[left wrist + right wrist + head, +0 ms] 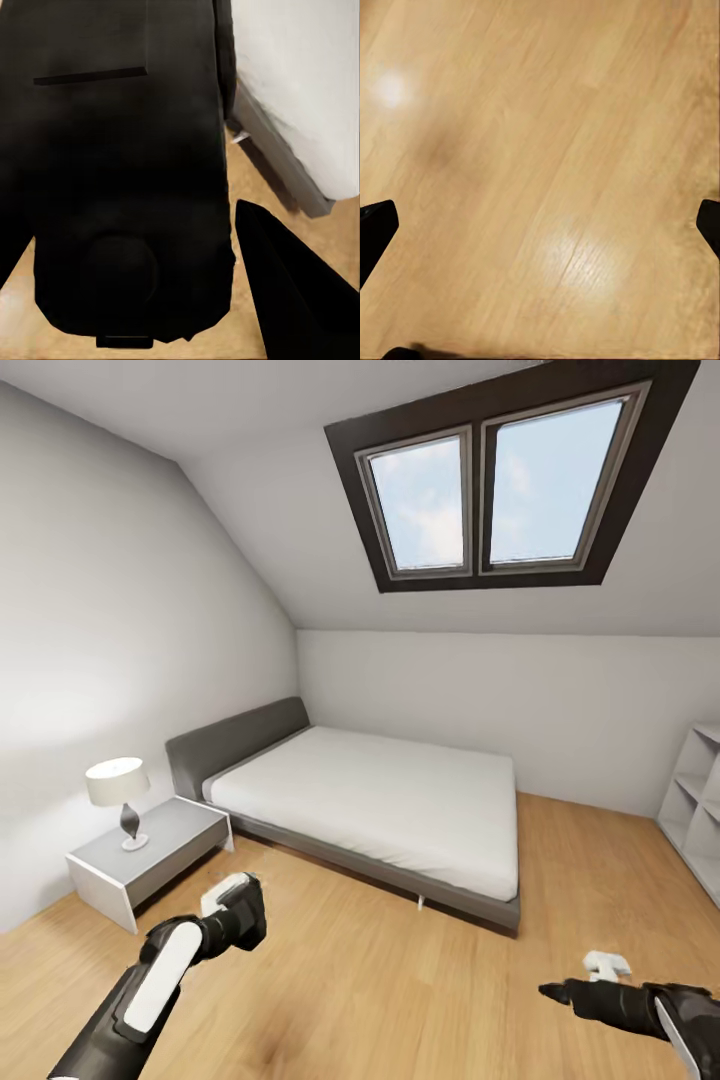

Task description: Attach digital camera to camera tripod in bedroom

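While we face into the bedroom (pixel 300 490), with its sloped ceiling and dark-framed skylight (pixel 500 480), our left gripper (pixel 238 908) is closed around the digital camera (pixel 127 187), whose black boxy body looms right in front of the left wrist lens, with one dark finger (pixel 292 292) beside it. Our right gripper (pixel 552 991) hangs low over the light wood floor (pixel 540 150), its two fingertips spread wide at the picture's edges with nothing between them. Ahead we see the grey bed (pixel 370 800) with its white mattress, a nightstand (pixel 150 850) carrying a lamp (pixel 120 790), and a white shelf (pixel 700 800) at the right; the camera tripod is not before us yet. We judge the camera to be rigid, light and smooth-sided, so it could slip or twist in a loose pinch; holding it across the flat sides of the body, away from the lens and top hump, should keep its base free for the tripod head.
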Available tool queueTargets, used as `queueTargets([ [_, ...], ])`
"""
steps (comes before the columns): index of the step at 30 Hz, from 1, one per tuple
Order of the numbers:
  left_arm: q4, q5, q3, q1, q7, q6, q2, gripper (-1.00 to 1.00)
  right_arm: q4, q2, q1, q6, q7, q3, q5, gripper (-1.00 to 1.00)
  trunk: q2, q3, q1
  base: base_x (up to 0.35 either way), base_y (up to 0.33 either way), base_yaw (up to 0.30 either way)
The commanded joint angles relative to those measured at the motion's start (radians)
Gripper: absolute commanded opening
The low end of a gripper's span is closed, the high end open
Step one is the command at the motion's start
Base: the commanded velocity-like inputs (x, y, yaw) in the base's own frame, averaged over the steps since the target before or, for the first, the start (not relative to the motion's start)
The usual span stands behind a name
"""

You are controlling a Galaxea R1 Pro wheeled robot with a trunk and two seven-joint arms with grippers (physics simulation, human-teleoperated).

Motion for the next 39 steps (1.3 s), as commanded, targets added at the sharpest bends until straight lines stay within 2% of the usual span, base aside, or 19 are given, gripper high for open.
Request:
queueTargets([
  [1,0.085,0.015,-0.003,0.0,0.007,-0.001,0.008,-1.0,0.046,0.001,-0.001,-0.04,-0.01,-0.005,0.023,1.0,0.006,0.002,-0.004,0.0,0.0,0.0],
  [2,0.173,0.013,-0.004,-0.001,0.003,-0.004,0.016,-1.0,0.106,0.002,-0.001,-0.106,-0.048,-0.006,0.048,1.0,0.013,0.005,-0.008,0.0,0.0,0.0],
  [3,0.218,0.012,-0.005,-0.001,0.002,-0.007,0.018,-1.0,0.136,0.002,-0.001,-0.134,-0.068,-0.006,0.06,1.0,0.02,0.008,-0.011,0.0,0.0,0.0],
  [4,0.349,0.01,-0.007,-0.001,-0.006,-0.033,0.023,-1.0,0.239,0.003,-0.001,-0.203,-0.134,-0.006,0.088,1.0,0.027,0.011,-0.015,0.0,0.0,0.0],
  [5,0.453,0.008,-0.01,-0.001,-0.017,-0.078,0.025,-1.0,0.338,0.003,-0.001,-0.253,-0.194,-0.007,0.106,1.0,0.034,0.014,-0.019,0.0,0.0,0.0],
  [7,0.576,0.009,-0.032,-0.001,-0.042,-0.156,0.021,-1.0,0.46,0.003,-0.001,-0.326,-0.268,-0.006,0.117,1.0,0.048,0.02,-0.027,0.0,0.0,0.0],
  [8,0.664,0.006,-0.076,-0.001,-0.069,-0.198,0.014,-1.0,0.531,0.008,-0.001,-0.377,-0.318,-0.006,0.119,1.0,0.055,0.024,-0.031,0.0,0.0,0.0],
  [9,0.712,0.003,-0.104,-0.001,-0.085,-0.219,0.009,-1.0,0.566,0.012,-0.001,-0.403,-0.345,-0.006,0.12,1.0,0.062,0.027,-0.034,0.0,0.0,0.0],
  [10,0.801,-0.002,-0.162,-0.001,-0.118,-0.259,-0.002,-1.0,0.617,0.02,-0.001,-0.449,-0.394,-0.006,0.12,1.0,0.069,0.03,-0.038,0.0,0.0,0.0],
  [12,0.881,-0.007,-0.213,-0.001,-0.153,-0.303,-0.016,-1.0,0.649,0.029,-0.004,-0.485,-0.433,-0.006,0.121,1.0,0.083,0.036,-0.046,0.0,0.0,0.0],
  [13,0.956,-0.009,-0.252,-0.001,-0.188,-0.351,-0.033,-1.0,0.669,0.038,-0.005,-0.512,-0.462,-0.006,0.122,1.0,0.09,0.039,-0.05,0.0,0.0,0.0],
  [15,1.025,-0.011,-0.278,0.0,-0.22,-0.399,-0.052,-1.0,0.687,0.05,-0.002,-0.542,-0.489,-0.005,0.124,1.0,0.104,0.046,-0.057,0.0,0.0,0.0],
  [16,1.072,-0.011,-0.295,0.0,-0.245,-0.443,-0.071,-1.0,0.69,0.054,0.003,-0.549,-0.495,-0.005,0.123,1.0,0.111,0.049,-0.061,0.0,0.0,0.0],
  [20,1.119,-0.013,-0.314,0.019,-0.273,-0.508,-0.094,-1.0,0.699,0.067,0.035,-0.567,-0.509,-0.004,0.123,1.0,0.139,0.061,-0.077,0.0,0.0,0.0],
  [25,1.144,-0.016,-0.325,0.094,-0.292,-0.551,-0.105,-1.0,0.703,0.078,0.102,-0.583,-0.518,-0.004,0.123,1.0,0.174,0.077,-0.096,0.0,0.0,0.0],
  [28,1.149,-0.022,-0.328,0.137,-0.297,-0.586,-0.109,-1.0,0.705,0.089,0.16,-0.615,-0.521,-0.004,0.123,1.0,0.195,0.086,-0.107,0.0,0.0,0.0],
  [29,1.151,-0.026,-0.33,0.151,-0.298,-0.609,-0.113,-1.0,0.705,0.095,0.194,-0.649,-0.522,-0.004,0.123,1.0,0.202,0.089,-0.111,0.0,0.0,0.0],
  [37,1.152,-0.03,-0.331,0.159,-0.3,-0.624,-0.113,-1.0,0.706,0.101,0.217,-0.676,-0.523,-0.004,0.122,1.0,0.258,0.114,-0.142,0.0,0.0,0.0],
  [39,1.152,-0.031,-0.331,0.16,-0.301,-0.625,-0.112,-1.0,0.706,0.11,0.218,-0.677,-0.523,-0.004,0.122,1.0,0.272,0.121,-0.149,0.0,0.0,0.0],
])
